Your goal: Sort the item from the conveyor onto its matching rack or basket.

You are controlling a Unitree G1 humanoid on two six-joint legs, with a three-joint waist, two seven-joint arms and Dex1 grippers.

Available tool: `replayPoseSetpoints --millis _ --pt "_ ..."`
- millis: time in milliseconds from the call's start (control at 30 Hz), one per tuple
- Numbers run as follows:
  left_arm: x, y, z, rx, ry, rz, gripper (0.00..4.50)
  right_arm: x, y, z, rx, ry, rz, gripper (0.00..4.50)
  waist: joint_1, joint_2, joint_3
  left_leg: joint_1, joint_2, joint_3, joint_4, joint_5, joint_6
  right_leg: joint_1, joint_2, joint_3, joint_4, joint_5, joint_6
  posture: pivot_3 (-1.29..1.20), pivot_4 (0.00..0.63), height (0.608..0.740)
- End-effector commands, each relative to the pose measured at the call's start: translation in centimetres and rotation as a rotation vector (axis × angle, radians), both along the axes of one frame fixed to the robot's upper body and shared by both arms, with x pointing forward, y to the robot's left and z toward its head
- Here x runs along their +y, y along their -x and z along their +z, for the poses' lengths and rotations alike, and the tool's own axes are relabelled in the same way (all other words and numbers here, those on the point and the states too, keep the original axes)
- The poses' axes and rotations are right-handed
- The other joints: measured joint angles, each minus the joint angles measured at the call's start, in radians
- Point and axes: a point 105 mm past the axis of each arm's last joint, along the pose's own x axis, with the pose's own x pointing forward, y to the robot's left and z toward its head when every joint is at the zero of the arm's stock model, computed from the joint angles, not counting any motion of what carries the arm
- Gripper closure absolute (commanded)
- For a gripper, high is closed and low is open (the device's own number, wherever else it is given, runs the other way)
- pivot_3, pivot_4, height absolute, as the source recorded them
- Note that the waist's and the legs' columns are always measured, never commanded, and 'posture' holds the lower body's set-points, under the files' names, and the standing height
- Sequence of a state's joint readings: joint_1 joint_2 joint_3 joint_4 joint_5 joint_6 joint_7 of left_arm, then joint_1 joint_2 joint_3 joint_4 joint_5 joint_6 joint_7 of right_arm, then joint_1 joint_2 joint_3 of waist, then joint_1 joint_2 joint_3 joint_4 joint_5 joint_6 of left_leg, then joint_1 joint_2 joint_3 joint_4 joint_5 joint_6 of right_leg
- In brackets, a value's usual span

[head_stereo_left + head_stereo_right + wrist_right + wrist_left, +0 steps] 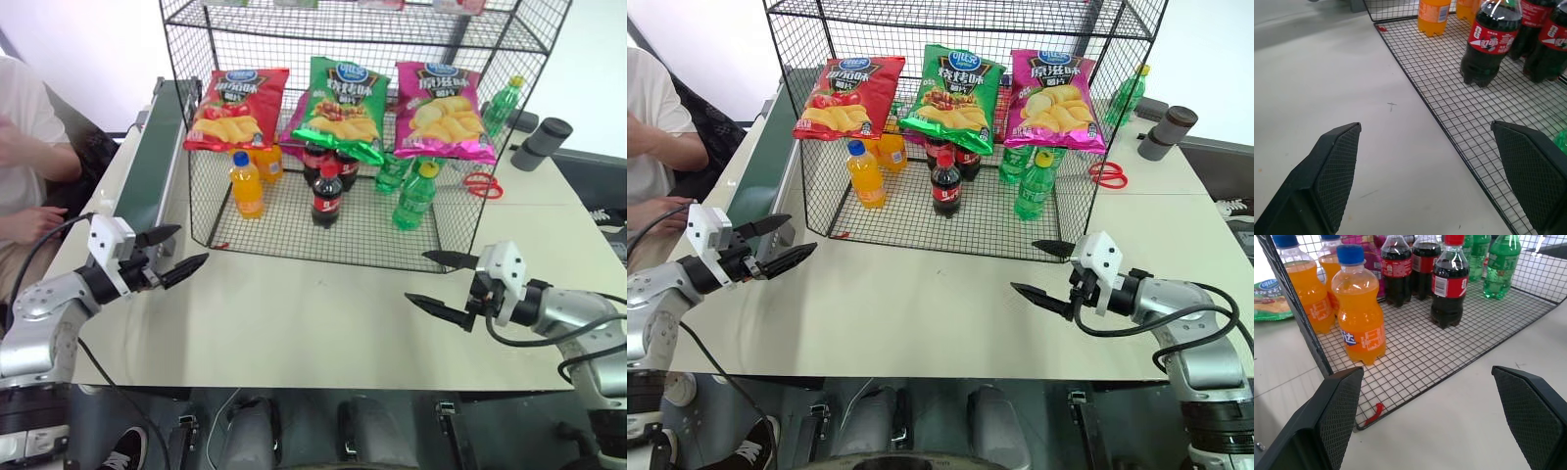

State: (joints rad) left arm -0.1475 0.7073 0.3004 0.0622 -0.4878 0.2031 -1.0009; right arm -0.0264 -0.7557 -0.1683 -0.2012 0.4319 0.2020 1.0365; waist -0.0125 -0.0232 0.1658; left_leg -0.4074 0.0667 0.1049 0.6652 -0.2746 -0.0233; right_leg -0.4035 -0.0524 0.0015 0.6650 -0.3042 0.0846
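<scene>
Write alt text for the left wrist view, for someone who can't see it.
The left end effector, fingers wide open, hovers over a pale table facing a black wire rack. On the rack's floor stand orange soda bottles, dark cola bottles and green bottles.

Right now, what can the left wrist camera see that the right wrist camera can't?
The left wrist view has the green crisp bag lying outside the black wire rack. The right wrist view has a wide stretch of pale table with a small pen mark. Both show orange bottles, cola bottles and the rack floor, with that arm's tool open: left tool, right tool.
</scene>
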Motion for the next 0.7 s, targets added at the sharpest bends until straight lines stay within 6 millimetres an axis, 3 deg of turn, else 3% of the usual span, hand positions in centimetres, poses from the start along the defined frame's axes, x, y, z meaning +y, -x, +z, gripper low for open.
replayPoseSetpoints --millis 33,367,467,700 --pt "-0.1 -0.1 1.1 -0.053 -0.023 -0.017 0.00 0.0 -0.4 0.6 -0.046 -0.003 -0.003 0.06 0.000 0.000 0.000 0.000 0.000 0.000 0.000 0.000 0.000 0.000 0.000 0.000 0.000 0.000 0.000 0.00 0.150 0.740" --pt "-0.9 -1.5 1.0 -0.104 -0.045 -0.040 0.00 0.0 -0.3 0.5 -0.075 -0.005 -0.001 0.06 0.002 0.000 0.000 0.000 0.000 0.000 0.001 0.000 0.000 0.000 0.001 0.000 0.000 0.000 0.000 0.00 0.150 0.740" --pt "-1.7 -2.1 1.2 -0.118 -0.034 -0.075 0.00 0.7 0.4 -0.5 -0.040 -0.004 0.023 0.06 0.003 0.000 0.000 0.000 0.000 0.000 0.001 0.000 0.000 0.001 0.001 0.000 0.000 0.000 0.001 0.00 0.150 0.740" --pt "-1.6 -2.0 1.3 -0.134 -0.043 -0.089 0.00 0.3 0.5 -0.3 -0.055 -0.004 -0.002 0.06 -0.002 0.000 0.000 0.000 0.001 0.000 0.001 0.001 -0.001 0.000 0.002 0.001 0.001 0.000 0.001 0.00 0.150 0.740"
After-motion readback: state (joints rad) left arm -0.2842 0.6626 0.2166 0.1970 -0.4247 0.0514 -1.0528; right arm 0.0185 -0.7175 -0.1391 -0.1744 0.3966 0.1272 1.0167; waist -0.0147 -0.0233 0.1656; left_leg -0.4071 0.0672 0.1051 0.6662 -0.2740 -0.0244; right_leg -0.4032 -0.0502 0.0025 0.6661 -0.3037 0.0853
